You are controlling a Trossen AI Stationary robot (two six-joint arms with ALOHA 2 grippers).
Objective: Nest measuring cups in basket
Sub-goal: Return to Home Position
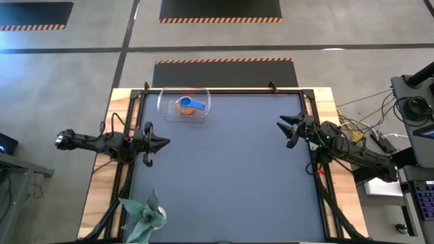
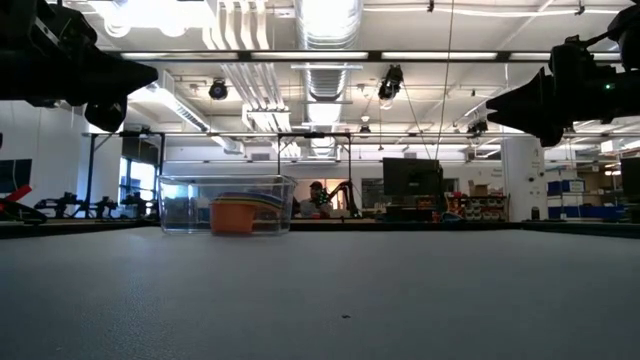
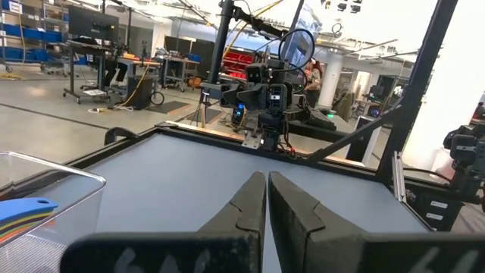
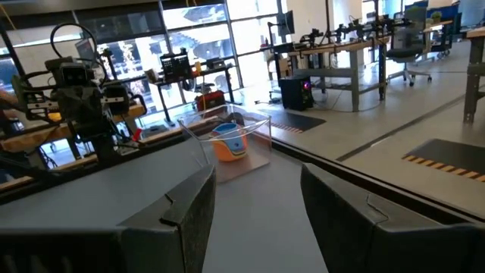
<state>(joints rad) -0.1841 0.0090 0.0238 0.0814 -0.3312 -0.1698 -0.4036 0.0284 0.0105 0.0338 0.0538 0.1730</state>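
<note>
The nested cups (image 1: 190, 104) sit in the basket (image 1: 161, 107) at the bench's (image 1: 224, 183) far edge, so homing seems in hand: the left pincer (image 1: 165, 142), closed and empty, near the basket, and the right pincer (image 1: 286, 132), partly open and empty, well apart from it, need only tuck back.

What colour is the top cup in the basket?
The top cup is blue; the high view shows it best.

Two matte black robot arms with pointed two-finger claws.
The left arm (image 1: 95, 142) and right arm (image 1: 352, 152) are slim and jointed. The left claw (image 1: 165, 143) and right claw (image 1: 285, 133) have wedge-shaped black fingers tapering to blunt tips. A thin black cable (image 1: 114, 120) loops beside the left arm, and a small green light (image 2: 606, 86) glows on the right.
</note>
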